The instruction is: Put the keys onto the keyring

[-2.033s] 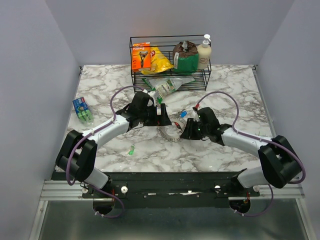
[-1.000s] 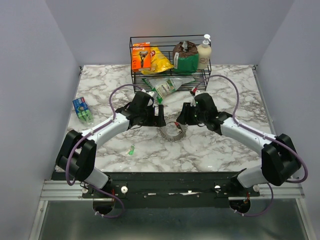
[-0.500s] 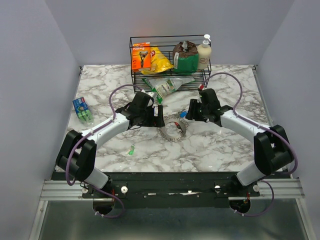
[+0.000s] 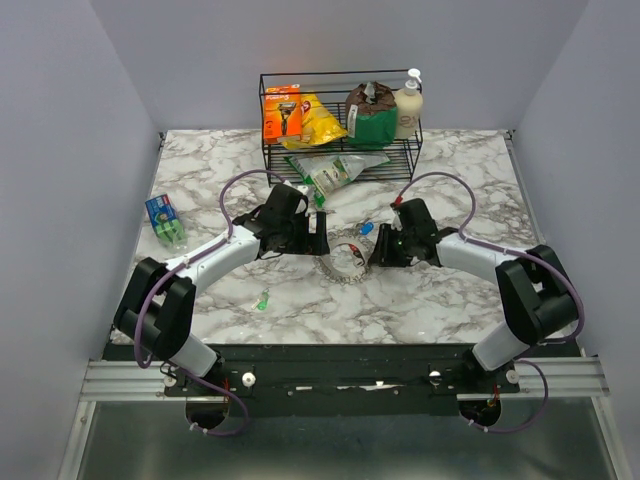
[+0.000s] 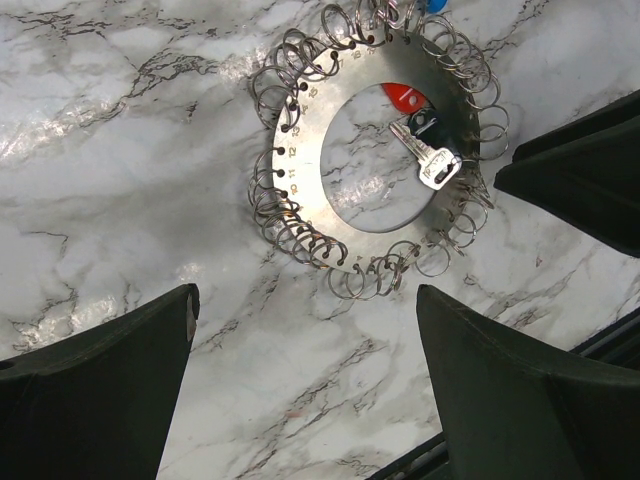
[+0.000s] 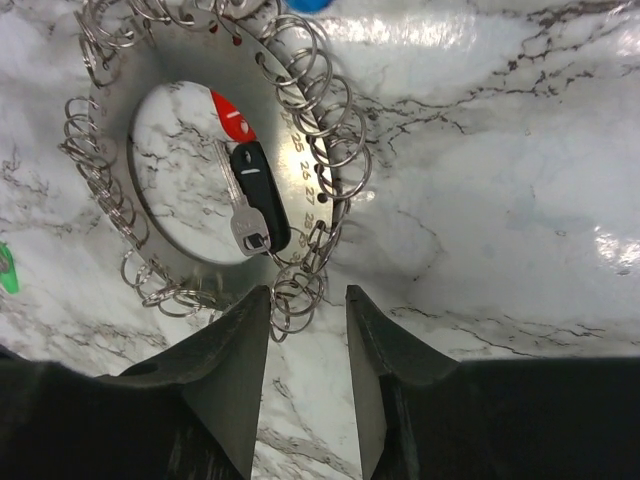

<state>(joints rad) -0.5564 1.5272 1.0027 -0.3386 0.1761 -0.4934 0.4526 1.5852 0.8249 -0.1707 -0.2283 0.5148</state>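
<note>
The keyring (image 4: 345, 264) is a flat silver ring plate fringed with many small split rings, lying on the marble between both grippers. It shows in the left wrist view (image 5: 305, 150) and the right wrist view (image 6: 300, 160). A silver key (image 6: 240, 205) with a black fob (image 6: 262, 195) and a red tag (image 6: 232, 118) lies in its hole. A blue key head (image 4: 366, 228) lies just behind the ring. A green-headed key (image 4: 262, 298) lies loose at the front left. My left gripper (image 5: 305, 295) is wide open and empty above the ring's left side. My right gripper (image 6: 307, 292) is narrowly open at the ring's right edge, with split rings between its fingertips.
A black wire rack (image 4: 266, 108) with packets and a bottle stands at the back. A clear plastic bag (image 4: 335, 170) lies in front of it. A blue and green package (image 4: 165, 222) sits at the left. The table's front edge is close behind the arms.
My right gripper swung back toward the rack, then came forward and down to the ring's right edge. The left arm and the ring have hardly moved.
</note>
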